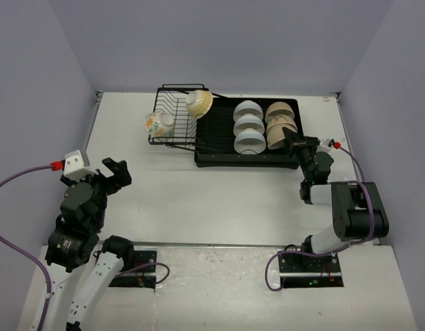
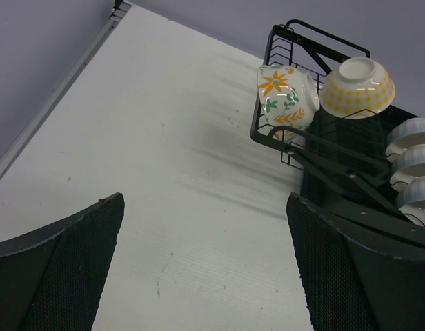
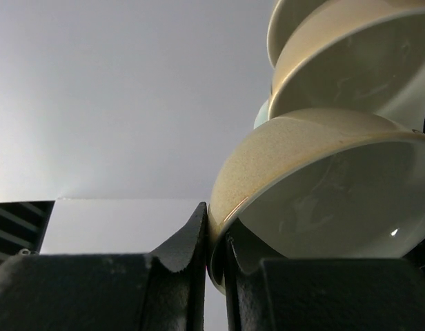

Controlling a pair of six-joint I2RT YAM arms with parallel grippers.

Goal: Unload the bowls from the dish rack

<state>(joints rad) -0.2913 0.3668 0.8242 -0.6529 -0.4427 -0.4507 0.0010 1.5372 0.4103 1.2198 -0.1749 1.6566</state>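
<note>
Three cream bowls (image 1: 280, 126) are stood on edge in a row at the right end of the drain tray (image 1: 219, 141) of the dish rack (image 1: 233, 163). Three white bowls (image 1: 248, 127) are lined up just beside them on the left. The nearest cream bowl (image 3: 316, 186) is pinched at its rim by the right claw (image 3: 214, 231), one finger set inside the rim and one outside. In the wire basket (image 1: 172, 118) at the rack's left end, a yellow-patterned bowl (image 2: 357, 86) is leaned bottom-up against the wires. A flowered bowl (image 2: 285, 96) is propped at the basket's left edge. The rack is set at the far side of the white tabletop (image 1: 199, 193). The left claw (image 1: 114, 174) is held with its fingers spread wide apart above the tabletop, well apart from the rack.
</note>
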